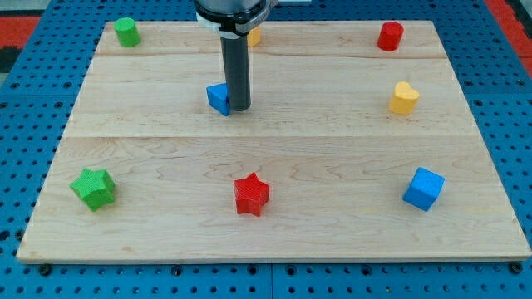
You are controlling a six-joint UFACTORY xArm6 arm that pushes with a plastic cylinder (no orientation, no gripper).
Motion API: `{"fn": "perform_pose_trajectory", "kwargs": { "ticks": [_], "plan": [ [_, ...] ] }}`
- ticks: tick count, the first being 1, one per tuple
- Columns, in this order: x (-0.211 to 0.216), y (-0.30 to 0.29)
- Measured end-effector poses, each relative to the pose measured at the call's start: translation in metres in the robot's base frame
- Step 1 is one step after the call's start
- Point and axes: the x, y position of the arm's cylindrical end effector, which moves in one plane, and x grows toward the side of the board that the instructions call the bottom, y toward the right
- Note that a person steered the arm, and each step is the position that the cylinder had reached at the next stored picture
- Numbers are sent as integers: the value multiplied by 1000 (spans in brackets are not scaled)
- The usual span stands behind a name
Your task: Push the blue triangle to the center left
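The blue triangle lies on the wooden board, above the middle and a little to the view's left. My tip stands right against the triangle's right side, touching it or nearly so. The dark rod rises from there to the view's top and hides part of the triangle's right edge.
A green cylinder is at top left, a green star at bottom left, a red star at bottom centre, a blue cube at bottom right. A yellow heart, a red cylinder and a partly hidden yellow block lie further up.
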Motion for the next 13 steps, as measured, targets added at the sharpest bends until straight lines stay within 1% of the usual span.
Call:
{"fn": "perform_pose_trajectory", "kwargs": {
  "ticks": [2,4,5,6,7,8,9,10,11,12,13],
  "plan": [
    [8,0],
    [13,-58],
    [13,-22],
    [-16,0],
    [-32,-54],
    [-32,-123],
    [-31,-94],
    [-16,-19],
    [12,-27],
    [16,-84],
    [13,-128]
  ]
}}
